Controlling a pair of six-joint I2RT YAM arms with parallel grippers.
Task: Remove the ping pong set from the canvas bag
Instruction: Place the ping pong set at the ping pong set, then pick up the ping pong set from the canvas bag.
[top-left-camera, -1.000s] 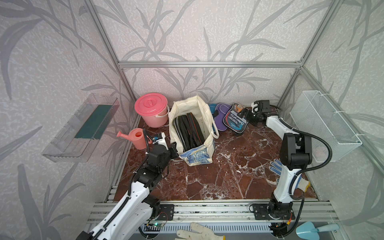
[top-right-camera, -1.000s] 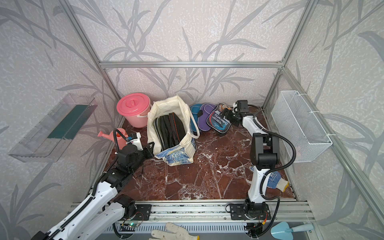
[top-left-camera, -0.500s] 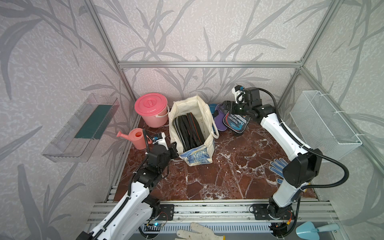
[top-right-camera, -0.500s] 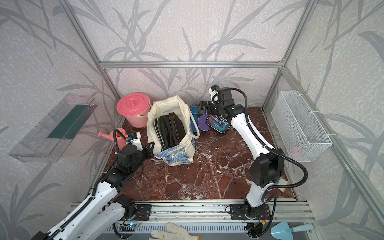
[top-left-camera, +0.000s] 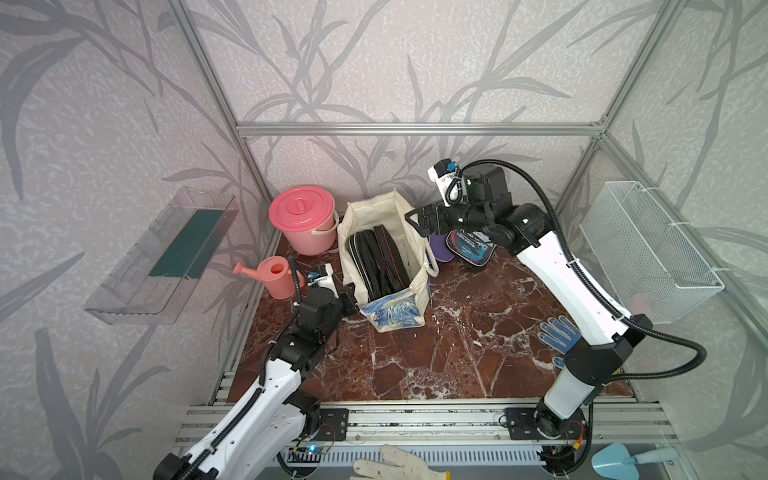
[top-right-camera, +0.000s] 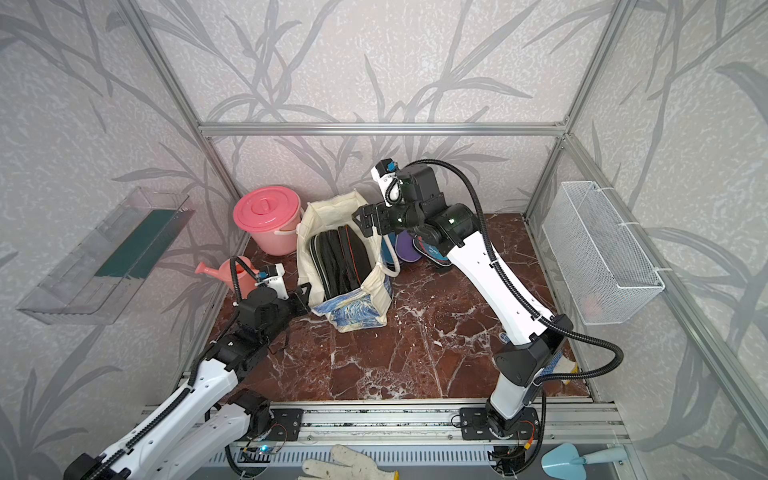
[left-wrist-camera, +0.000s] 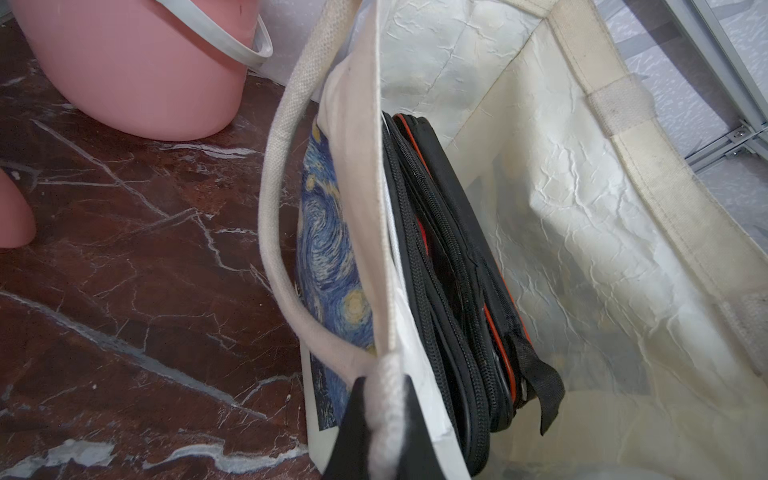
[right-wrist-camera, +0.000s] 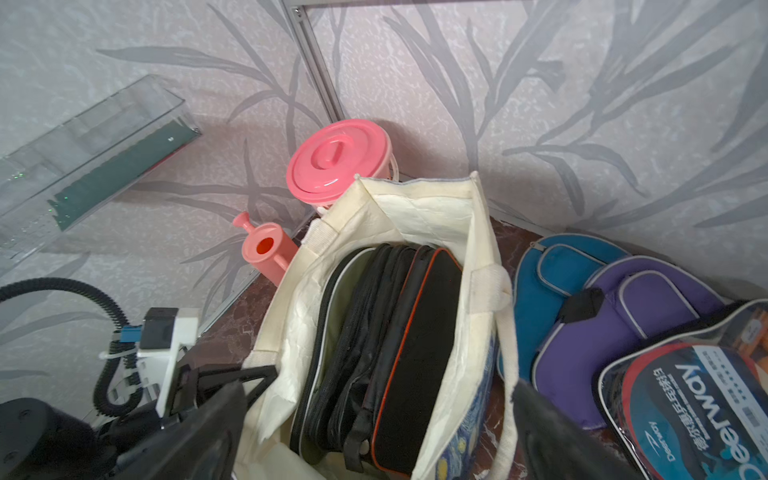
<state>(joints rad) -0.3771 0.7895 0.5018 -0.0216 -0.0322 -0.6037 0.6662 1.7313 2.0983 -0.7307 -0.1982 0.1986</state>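
3 cases (right-wrist-camera: 602, 345) beside canvas bag (right-wrist-camera: 419, 208); black cases (right-wrist-camera: 415, 353) inside.

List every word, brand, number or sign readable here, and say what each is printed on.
"DeerWay": large white letters on the clear paddle case, upside down in the right wrist view.
Chinese characters alongside it, same case: too blurred to read.
Small print by the swoosh logo, same case: too small to read.
The canvas bag and pink bucket: no text.
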